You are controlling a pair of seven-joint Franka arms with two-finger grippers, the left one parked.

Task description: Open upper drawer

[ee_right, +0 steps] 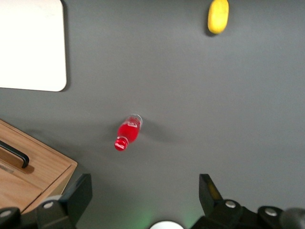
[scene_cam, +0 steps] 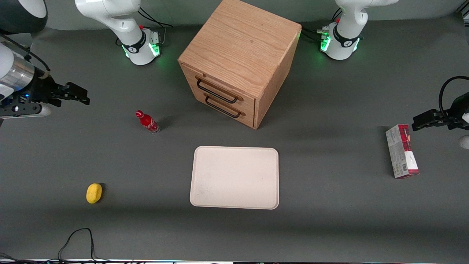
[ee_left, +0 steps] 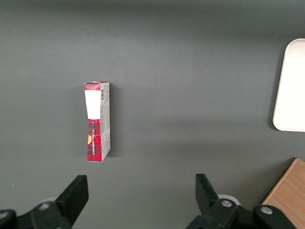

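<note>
The oak cabinet (scene_cam: 240, 58) stood on the grey table (scene_cam: 329, 220), about midway between the two arm bases, turned so that its drawer fronts faced the front camera at a slant toward the working arm's end. The upper drawer (scene_cam: 220, 89) sat flush in the cabinet, fully shut, its wide black wire handle (scene_cam: 217, 92) lying across the front. The lower drawer (scene_cam: 227, 106) beneath it was shut as well, with the same kind of handle.

The gripper (scene_cam: 78, 93) hung above the table at the working arm's end, well apart from the cabinet and touching nothing. Its two black fingers (ee_right: 78, 195) stood wide apart, with only bare table between them in the right wrist view.

A small red bottle (scene_cam: 147, 122) stood on the table between the gripper and the cabinet, nearer to the front camera than the drawer fronts. A cream tray (scene_cam: 234, 178) lay flat in front of the cabinet, nearer the camera again, with nothing on it. A yellow lemon-like object (scene_cam: 94, 193) lay toward the working arm's end, nearer the camera than the bottle. Toward the parked arm's end a red and white carton (scene_cam: 402, 151) lay flat on the table. A black cable (scene_cam: 77, 238) looped along the table's near edge.
</note>
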